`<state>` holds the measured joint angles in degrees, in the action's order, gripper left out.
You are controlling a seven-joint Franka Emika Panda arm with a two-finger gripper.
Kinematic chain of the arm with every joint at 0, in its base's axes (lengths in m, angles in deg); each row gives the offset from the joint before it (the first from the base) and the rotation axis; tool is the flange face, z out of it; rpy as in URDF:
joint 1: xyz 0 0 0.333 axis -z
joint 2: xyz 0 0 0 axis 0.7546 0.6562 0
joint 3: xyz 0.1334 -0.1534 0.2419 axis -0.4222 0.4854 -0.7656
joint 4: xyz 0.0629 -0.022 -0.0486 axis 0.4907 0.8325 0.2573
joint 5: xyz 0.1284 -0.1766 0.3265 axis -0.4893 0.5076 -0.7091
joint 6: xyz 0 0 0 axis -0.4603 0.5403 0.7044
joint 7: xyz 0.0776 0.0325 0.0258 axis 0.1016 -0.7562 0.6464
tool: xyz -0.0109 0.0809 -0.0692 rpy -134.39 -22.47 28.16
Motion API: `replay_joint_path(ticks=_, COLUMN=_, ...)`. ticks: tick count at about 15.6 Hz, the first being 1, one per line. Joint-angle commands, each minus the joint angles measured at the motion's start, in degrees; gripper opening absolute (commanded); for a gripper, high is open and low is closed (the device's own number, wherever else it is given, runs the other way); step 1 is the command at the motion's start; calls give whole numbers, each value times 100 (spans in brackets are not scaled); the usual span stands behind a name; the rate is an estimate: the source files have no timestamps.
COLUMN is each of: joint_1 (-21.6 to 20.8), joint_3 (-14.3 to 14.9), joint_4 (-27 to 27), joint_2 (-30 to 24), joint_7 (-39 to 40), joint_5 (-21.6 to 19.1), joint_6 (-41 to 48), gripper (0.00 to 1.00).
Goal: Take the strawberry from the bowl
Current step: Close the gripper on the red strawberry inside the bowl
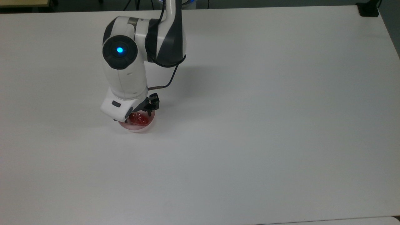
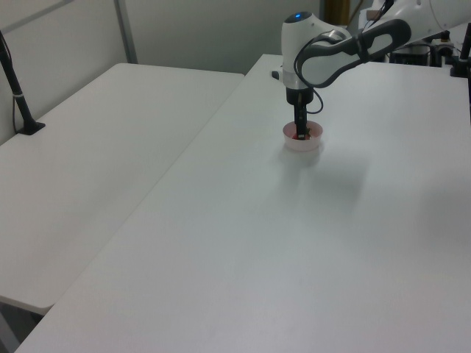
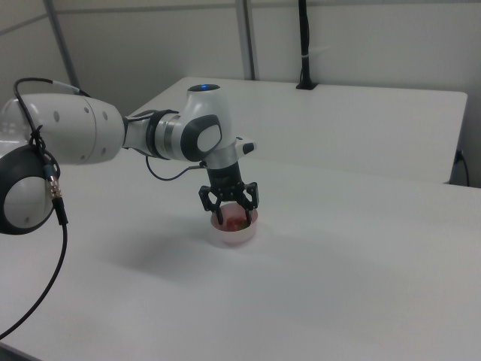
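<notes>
A small glossy red strawberry [image 1: 139,119] lies in a pale pink bowl [image 1: 137,128] on the white table [image 1: 250,125]. My gripper [image 1: 139,113] hangs straight down into the bowl, and the white hand hides the strawberry's stem end in the top view. In the right view the gripper [image 3: 231,213] is open, its two black fingers spread on either side of the strawberry [image 3: 235,221] just inside the bowl [image 3: 234,235]. The left view has the gripper [image 2: 300,133] dipping into the bowl [image 2: 303,144].
A second white table [image 2: 96,162] adjoins at the left view's left, with a black post [image 2: 16,88] on it. A black cable [image 1: 170,75] loops off the wrist. A black clamp [image 1: 368,9] sits at the table's far right corner in the top view.
</notes>
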<state>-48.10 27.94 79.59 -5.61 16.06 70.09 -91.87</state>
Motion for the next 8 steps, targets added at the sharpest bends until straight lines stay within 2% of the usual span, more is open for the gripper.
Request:
replay_joint_path(ticks=1, joint_1=-124, joint_3=82, joint_4=-40, joint_2=116, joint_7=91, joint_5=206, joint_6=-201, gripper=75)
replay_joint_path(ticks=3, joint_1=-124, joint_3=82, joint_4=-31, joint_2=178, joint_7=109, joint_5=382, joint_6=-201, gripper=75)
replay_joint_path(ticks=5, joint_1=-133, joint_3=82, joint_4=-31, joint_2=196, joint_7=117, joint_5=418, joint_6=-201, gripper=70)
replay_joint_path(ticks=8, joint_1=-133, joint_3=82, joint_4=-31, joint_2=187, joint_7=328, joint_5=444, joint_6=-201, gripper=55)
